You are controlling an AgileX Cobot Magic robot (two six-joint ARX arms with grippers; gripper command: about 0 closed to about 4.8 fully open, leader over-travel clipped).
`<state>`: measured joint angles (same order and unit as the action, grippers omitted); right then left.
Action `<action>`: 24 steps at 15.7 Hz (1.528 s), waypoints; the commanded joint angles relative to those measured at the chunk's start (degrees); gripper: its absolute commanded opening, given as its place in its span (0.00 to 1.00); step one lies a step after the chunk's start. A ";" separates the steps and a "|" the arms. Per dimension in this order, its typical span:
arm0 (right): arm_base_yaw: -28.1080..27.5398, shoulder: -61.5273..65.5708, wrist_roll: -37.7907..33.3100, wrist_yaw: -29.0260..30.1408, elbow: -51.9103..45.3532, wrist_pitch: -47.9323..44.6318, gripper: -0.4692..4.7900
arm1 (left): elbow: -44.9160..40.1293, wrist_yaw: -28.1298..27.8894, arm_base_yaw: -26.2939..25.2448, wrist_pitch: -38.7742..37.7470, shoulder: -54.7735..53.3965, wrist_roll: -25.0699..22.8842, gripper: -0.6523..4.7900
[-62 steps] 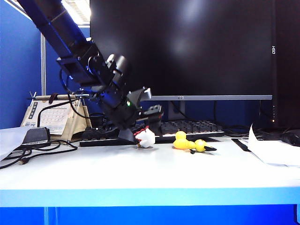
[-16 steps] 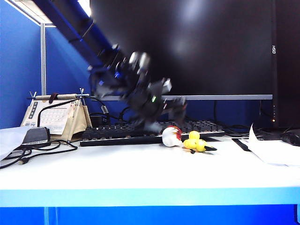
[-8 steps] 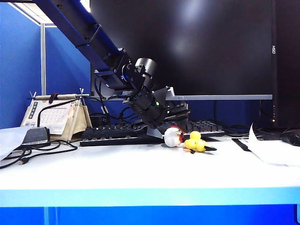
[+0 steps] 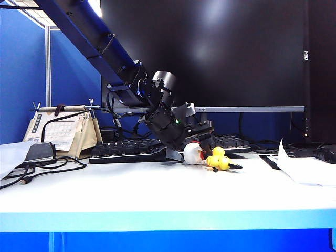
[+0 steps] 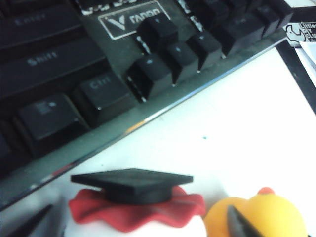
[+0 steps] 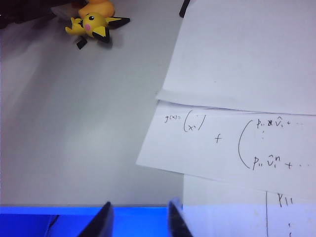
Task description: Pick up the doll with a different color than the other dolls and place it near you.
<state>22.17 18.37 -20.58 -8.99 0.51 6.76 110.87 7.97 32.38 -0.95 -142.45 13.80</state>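
Note:
The doll with a different color (image 5: pixel 133 205) is white, with a red ruffle and a flat black cap. It sits on the white table in front of the keyboard, touching the other dolls (image 4: pixel 219 159), which are yellow. My left gripper (image 5: pixel 138 226) is open and low over it, with one dark fingertip (image 5: pixel 33 220) on either side. In the exterior view the left gripper (image 4: pixel 190 145) hangs right at the white doll (image 4: pixel 193 153). My right gripper (image 6: pixel 138 221) stands open and empty over the table's front edge, far from the yellow dolls (image 6: pixel 93 22).
A black keyboard (image 4: pixel 126 149) lies just behind the dolls, under a large dark monitor (image 4: pixel 210 52). A desk calendar (image 4: pixel 60 131) and cables (image 4: pixel 31 168) are at the left. Loose paper sheets (image 6: pixel 247 98) cover the table's right side.
Since the earliest frame the white doll has shifted right, up against the yellow dolls. Over the last second my left gripper has stayed low around it. The doll has stayed put.

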 commanded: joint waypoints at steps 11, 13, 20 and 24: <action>0.09 -0.07 -0.20 -0.09 -0.13 -1.01 0.36 | 0.57 -2.25 0.92 0.61 3.06 -0.39 0.11; 0.09 -0.07 -0.20 -0.09 -0.13 -1.01 0.36 | 0.57 -2.40 0.68 -1.64 5.25 -2.10 0.11; 0.09 -0.07 -0.20 -0.09 -0.13 -0.98 0.36 | -2.08 1.20 0.09 -16.06 15.98 -4.79 0.11; 0.09 -0.07 -0.20 -0.09 -0.13 -0.98 0.36 | -9.33 1.09 1.01 -16.28 24.41 -4.13 0.11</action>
<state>22.17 18.37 -20.58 -8.99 0.51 6.76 102.54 8.75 33.12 -17.82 -119.50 9.50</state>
